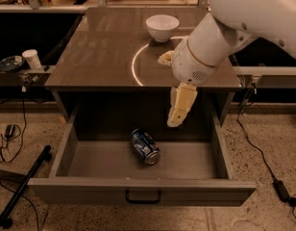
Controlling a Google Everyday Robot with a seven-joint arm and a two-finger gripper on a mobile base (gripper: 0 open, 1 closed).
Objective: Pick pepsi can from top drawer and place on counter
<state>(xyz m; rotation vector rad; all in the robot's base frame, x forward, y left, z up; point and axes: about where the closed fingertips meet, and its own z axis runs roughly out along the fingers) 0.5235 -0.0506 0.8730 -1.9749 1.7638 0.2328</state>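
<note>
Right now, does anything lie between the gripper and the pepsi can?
No. The camera view shows only bare drawer floor between the gripper, hanging over the top drawer, and the pepsi can.

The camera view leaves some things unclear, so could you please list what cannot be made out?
- The claw hangs over the top drawer, right of the pepsi can; its height above the drawer floor is unclear from one view.
- The pepsi can: lettering blurred.
- The counter: right front part hidden by the arm.
- The arm is cut off by the top and right edges.
</note>
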